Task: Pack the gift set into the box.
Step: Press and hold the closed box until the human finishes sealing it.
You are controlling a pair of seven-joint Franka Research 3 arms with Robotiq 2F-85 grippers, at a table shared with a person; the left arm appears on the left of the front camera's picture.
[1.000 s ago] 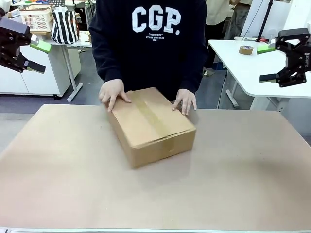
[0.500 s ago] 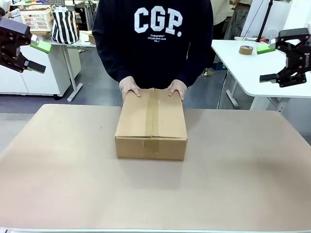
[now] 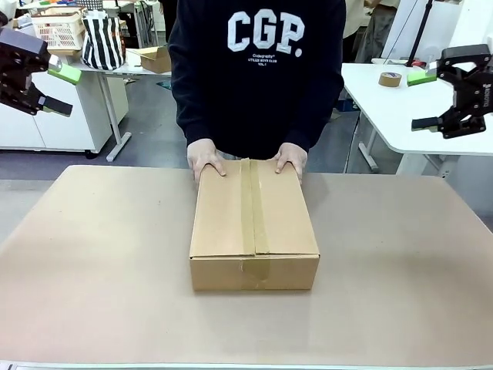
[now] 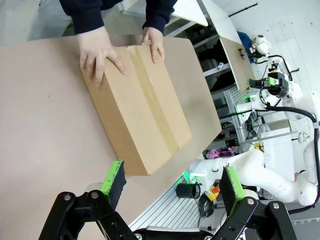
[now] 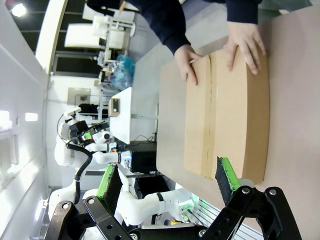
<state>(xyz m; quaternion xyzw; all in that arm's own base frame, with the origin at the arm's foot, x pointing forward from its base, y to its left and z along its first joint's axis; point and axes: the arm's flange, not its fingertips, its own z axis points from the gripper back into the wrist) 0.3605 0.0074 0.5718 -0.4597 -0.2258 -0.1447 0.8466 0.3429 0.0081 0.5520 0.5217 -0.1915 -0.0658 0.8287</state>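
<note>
Where hands rest, taped cardboard box (image 3: 253, 223)

striped bag (image 3: 102, 40) – far left desk | tape roll (image 3: 390, 79) – white side table (image 3: 385, 108), right

This is a robotics lab or research workshop. Around the brown-topped work table (image 3: 400, 254) stand white office desks: one behind it to the right (image 3: 385, 108) carries a roll of tape (image 3: 390, 79), another behind it to the left (image 3: 115, 71) holds a striped bag (image 3: 102, 40) and a plastic basket (image 3: 58, 29). Beyond the table's edge, the wrist views show other white robot arms (image 4: 270, 172) on further benches.
</note>
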